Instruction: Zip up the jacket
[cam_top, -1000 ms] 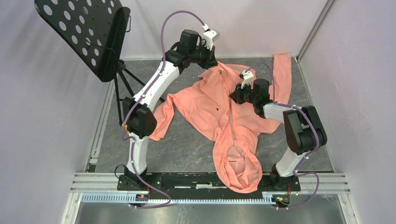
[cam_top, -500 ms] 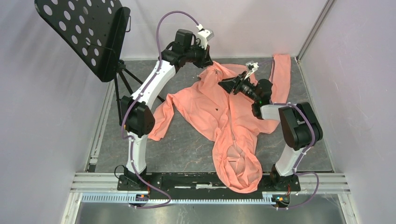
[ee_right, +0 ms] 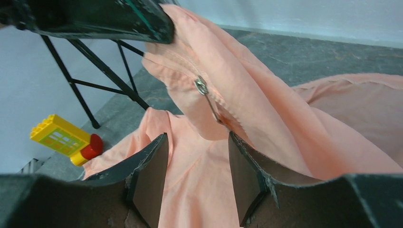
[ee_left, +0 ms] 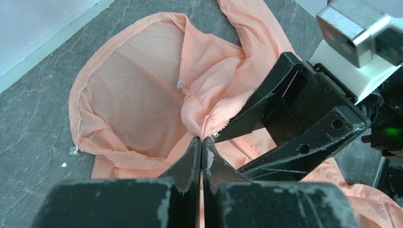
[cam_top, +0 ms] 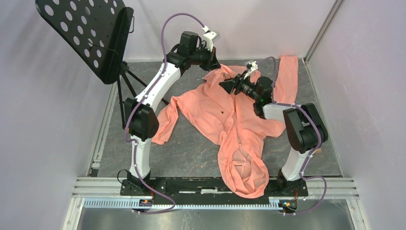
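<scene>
Top external view: a large salmon-pink, thin-fabric hooded jacket (cam_top: 215,112) is spread on a grey stone-patterned table (cam_top: 191,153), with its hood toward the arm bases. The left gripper (cam_top: 214,67) is set at the far end of the jacket, and a bunch of fabric is drawn up to its tips. The right gripper (cam_top: 225,86) is held just beside the left one, on its right and slightly nearer, pointed toward the raised fabric. A black perforated metal panel on a tripod (cam_top: 86,33) stands well to the left of the left gripper.

Left wrist view: the left gripper (ee_left: 200,154) is seen with its jaws pressed fully together, and a fold of the jacket (ee_left: 133,99) is pinched at their tips. Just ahead and to the right, the right gripper (ee_left: 228,152) is seen with its two black fingers spread and nothing clasped between them. A small silver zipper pull (ee_left: 216,136) is seen at the tip of its upper finger; contact cannot be told.

Right wrist view: the right gripper (ee_right: 197,180) is shown about half open and empty. Ahead of it and above, the jacket (ee_right: 266,123) edge is hung from the left gripper (ee_right: 164,31), and the zipper pull (ee_right: 201,86) is seen on that edge, apart from the fingers. To the left, a yellow toy brick with a red round end (ee_right: 62,137) lies beside the fabric.
</scene>
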